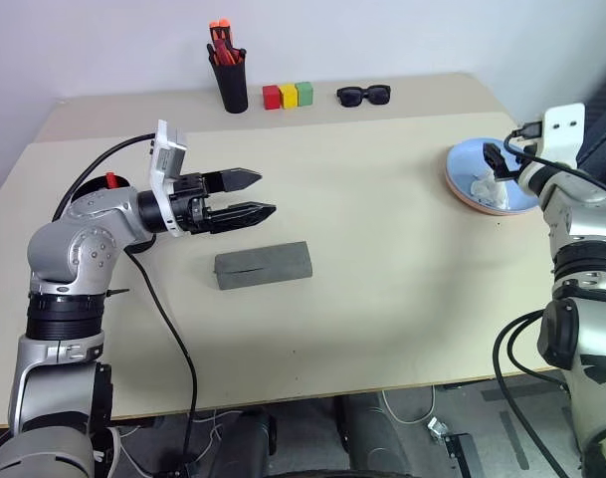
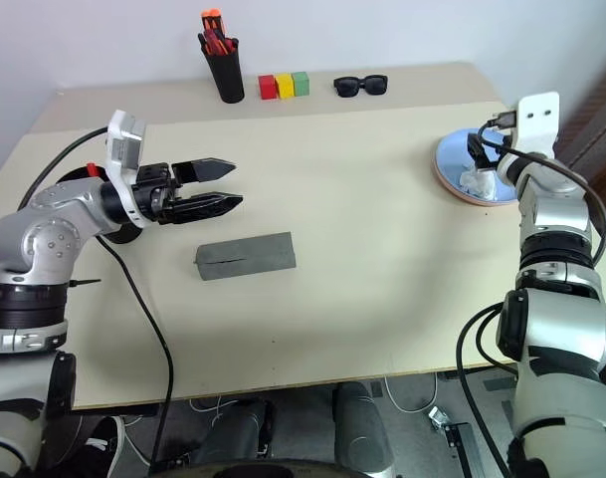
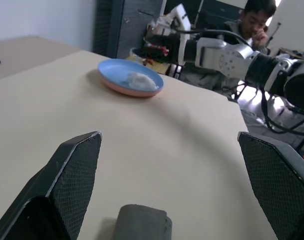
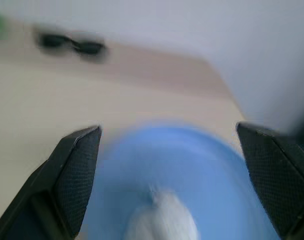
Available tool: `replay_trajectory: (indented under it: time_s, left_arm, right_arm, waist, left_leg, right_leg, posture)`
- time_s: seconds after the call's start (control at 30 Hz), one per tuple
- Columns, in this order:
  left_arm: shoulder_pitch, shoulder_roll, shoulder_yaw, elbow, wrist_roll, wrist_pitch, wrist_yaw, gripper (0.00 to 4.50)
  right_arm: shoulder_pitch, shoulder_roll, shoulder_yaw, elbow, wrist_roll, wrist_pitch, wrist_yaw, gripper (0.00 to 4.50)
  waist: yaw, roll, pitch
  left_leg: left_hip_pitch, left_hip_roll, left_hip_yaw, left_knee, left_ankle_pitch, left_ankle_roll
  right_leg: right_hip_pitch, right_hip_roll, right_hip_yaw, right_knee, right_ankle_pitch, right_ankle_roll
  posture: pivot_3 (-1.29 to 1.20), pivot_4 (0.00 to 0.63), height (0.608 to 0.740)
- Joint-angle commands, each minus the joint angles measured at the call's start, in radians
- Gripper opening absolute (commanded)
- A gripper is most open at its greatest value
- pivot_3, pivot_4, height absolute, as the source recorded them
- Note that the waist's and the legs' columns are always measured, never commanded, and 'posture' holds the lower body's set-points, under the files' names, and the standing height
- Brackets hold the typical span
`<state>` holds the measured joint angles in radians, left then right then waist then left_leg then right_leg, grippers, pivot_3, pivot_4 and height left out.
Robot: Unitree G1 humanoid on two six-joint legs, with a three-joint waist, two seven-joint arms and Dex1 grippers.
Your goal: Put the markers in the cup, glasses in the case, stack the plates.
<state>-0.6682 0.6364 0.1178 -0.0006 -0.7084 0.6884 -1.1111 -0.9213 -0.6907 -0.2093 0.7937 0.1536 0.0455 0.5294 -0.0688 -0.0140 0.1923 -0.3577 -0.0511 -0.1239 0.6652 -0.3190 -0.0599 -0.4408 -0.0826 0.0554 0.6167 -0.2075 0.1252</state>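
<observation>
Between the left fingers: left gripper [image 1: 245, 196] stands wide open and empty, pointing level across the table [image 1: 382, 259].
Just below the left fingertips: the case [image 1: 264, 265] lies lid down, apart from both pads.
Behind the left wrist: the cup [image 1: 103, 189] is mostly hidden by the arm; a red cap pokes up there, so the markers are probably inside, though this is hard to confirm.
Between the right fingers: right gripper [image 4: 166, 170] is spread wide, holding nothing.
Just under and ahead of the right fingertips: the plates [image 1: 492, 179], blue seated on pink, so the stack looks made; a pale crumpled lump lies on the blue one.
Doing the step well: draw the right fingers straight up and back, clear of the rim, so the blue plate is not nudged off centre.
Beyond the right fingertips: sunglasses [image 1: 363, 95], well apart, not to be touched.
</observation>
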Motion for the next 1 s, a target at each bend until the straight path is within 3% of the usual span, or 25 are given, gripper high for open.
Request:
replay_trajectory:
  time_s: [0.03,0.13,0.23,0.33,0.6,0.73,1.0]
  left_arm:
    - [0.031,0.017,0.064,-0.020,-0.003,-0.061,-0.004,4.50]
    - [0.080,0.043,0.088,-0.068,-0.031,-0.039,-0.007,4.50]
    - [0.137,0.048,0.091,-0.176,-0.081,0.010,0.020,4.50]
    - [0.258,0.078,0.137,-0.303,-0.133,0.032,0.019,4.50]
    - [0.531,0.125,0.169,-0.389,-0.066,-0.077,0.003,4.50]
    - [0.651,0.116,0.188,-0.387,-0.055,-0.149,-0.028,4.50]
    - [0.750,0.035,0.231,-0.304,-0.016,-0.332,-0.030,4.50]
  right_arm:
    - [0.133,0.018,0.023,-0.390,0.163,0.089,0.222,4.46]
    - [0.291,-0.012,0.040,-0.733,0.337,0.261,0.367,4.46]
    - [0.388,-0.065,0.014,-0.903,0.480,0.395,0.475,4.46]
    - [0.435,-0.075,0.046,-1.041,0.543,0.475,0.491,4.46]
    - [0.593,-0.149,0.090,-1.075,0.448,0.427,0.573,4.46]
    - [0.660,-0.173,0.039,-1.134,0.483,0.455,0.580,4.46]
    - [0.785,-0.226,-0.064,-1.111,0.481,0.424,0.641,4.46]
  waist:
    - [0.000,0.000,0.000]
    - [0.001,0.000,0.000]
    - [0.012,0.000,0.000]
    - [0.020,0.000,0.000]
    - [0.047,0.000,0.000]
    - [0.054,0.000,0.000]
    - [0.057,0.000,-0.001]
  left_leg:
    - [0.000,0.000,-0.001,0.000,0.000,0.000]
    - [0.000,0.001,-0.001,0.000,0.000,0.000]
    - [-0.001,0.000,-0.001,0.001,0.000,0.000]
    - [0.001,0.000,-0.001,0.002,-0.001,0.002]
    - [0.003,0.001,0.000,0.002,-0.001,0.002]
    - [0.003,0.002,0.000,0.002,-0.001,0.002]
    - [0.005,0.002,0.000,0.002,-0.001,0.002]
  right_leg:
    - [0.000,0.000,0.000,0.000,0.000,0.000]
    - [0.000,0.000,0.000,0.000,0.000,0.000]
    - [0.000,0.000,0.000,0.000,0.000,0.000]
    - [0.002,-0.001,0.000,0.000,0.000,0.000]
    - [0.005,0.001,-0.001,-0.001,0.000,0.000]
    - [0.005,0.001,-0.001,-0.002,0.000,0.000]
    - [0.008,0.001,-0.002,-0.003,0.000,0.000]
  posture:
    - [0.00,0.150,0.740]
    - [0.00,0.150,0.740]
    - [0.00,0.150,0.740]
    - [0.00,0.150,0.740]
    - [0.00,0.150,0.740]
    - [0.00,0.150,0.740]
    - [0.00,0.150,0.740]
